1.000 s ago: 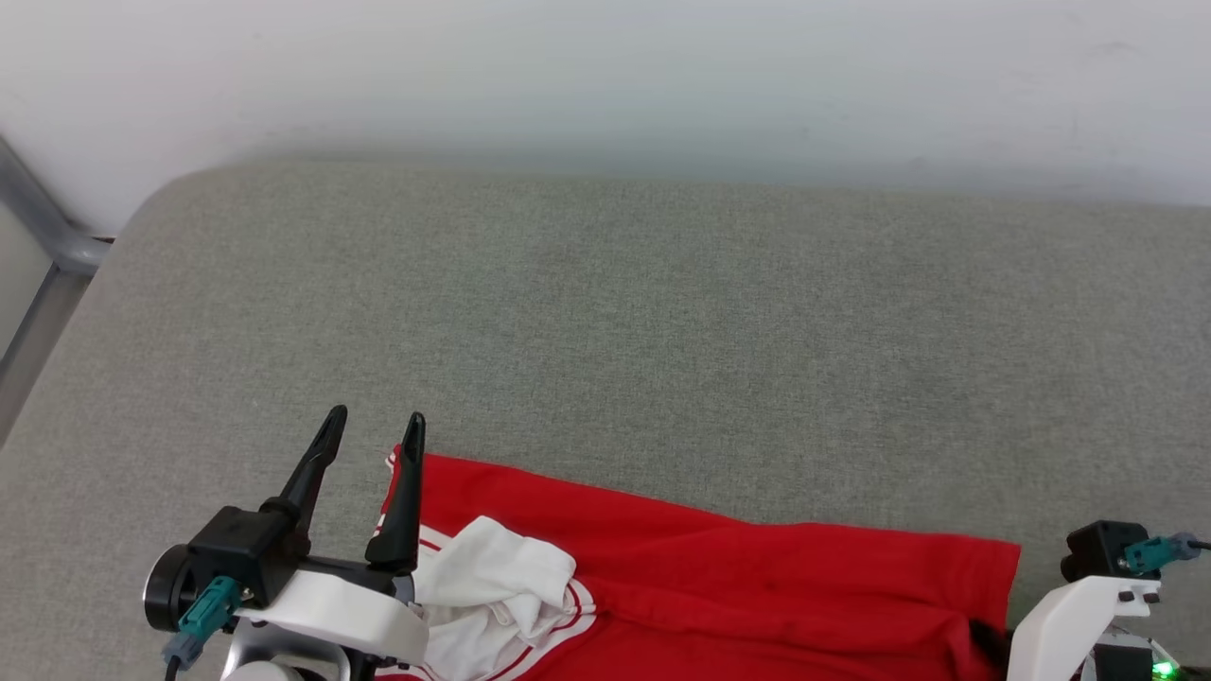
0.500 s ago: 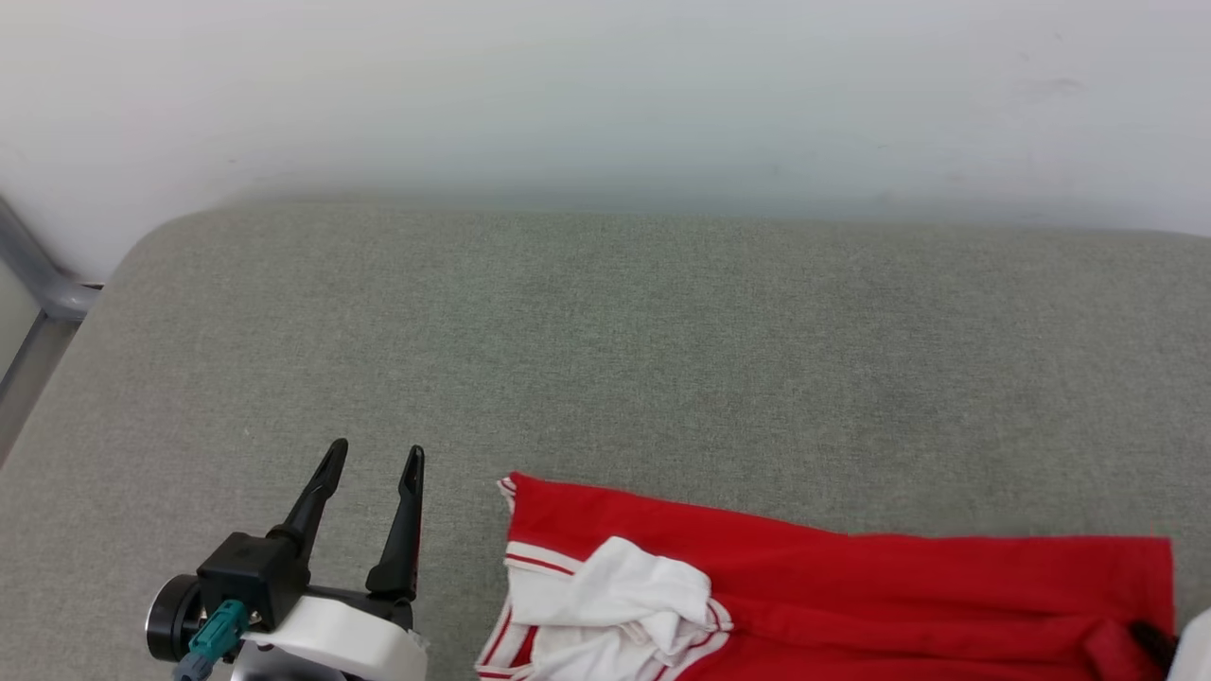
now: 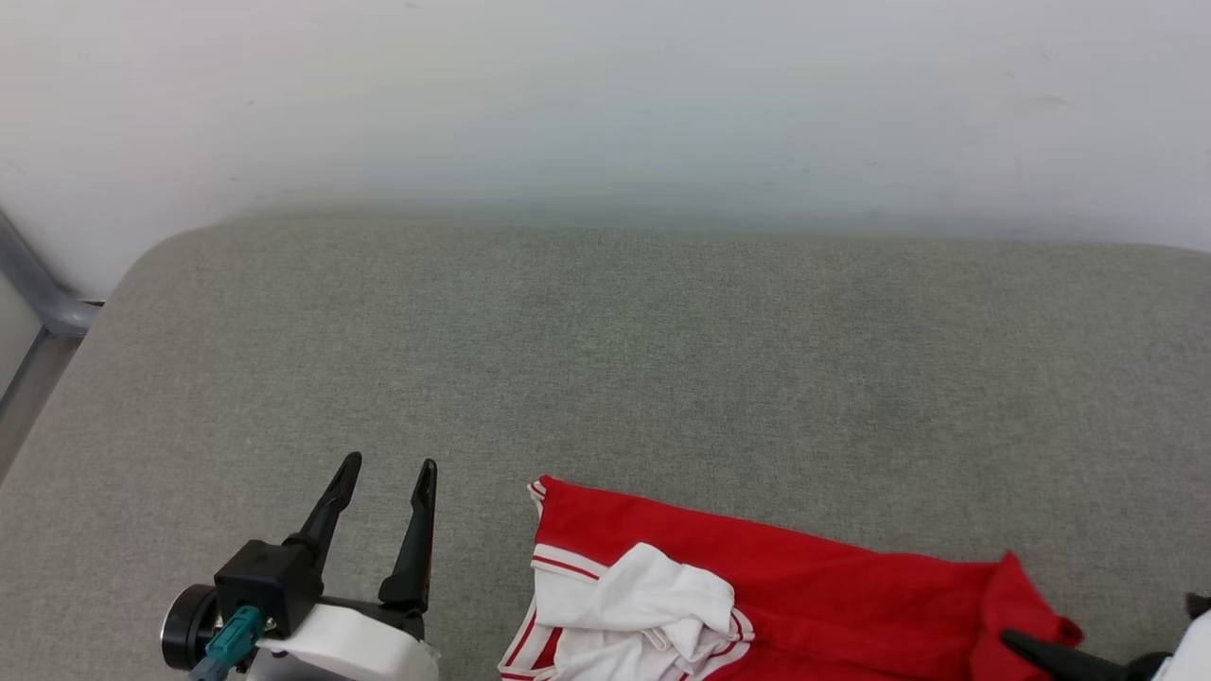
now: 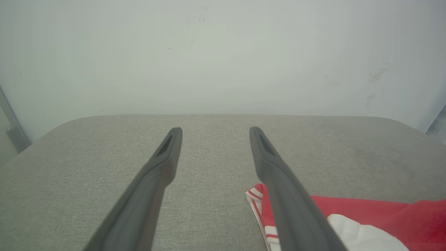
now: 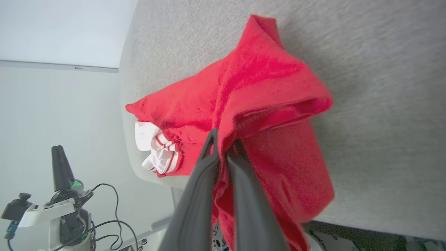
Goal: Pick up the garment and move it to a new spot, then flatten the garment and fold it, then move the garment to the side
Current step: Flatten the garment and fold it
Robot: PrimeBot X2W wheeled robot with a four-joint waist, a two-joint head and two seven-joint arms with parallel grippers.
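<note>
The garment, red with striped trim and white lining showing, lies bunched along the near edge of the grey padded surface. My right gripper is shut on its right corner, which stands up off the pad. In the right wrist view the two fingers press together on a red fold, and the cloth hangs below them. My left gripper stands open to the left of the garment, apart from it. In the left wrist view the left gripper has bare pad between its fingers, with the garment at the lower right.
A white wall rises behind the pad. A grey metal frame stands past the pad's rounded left corner. The pad's near edge drops off beside the garment. Cables and the left arm show below it.
The garment has slid to the right, away from the left gripper. Its right corner has risen and turned over to the left in the right gripper. The head camera has tilted slightly.
</note>
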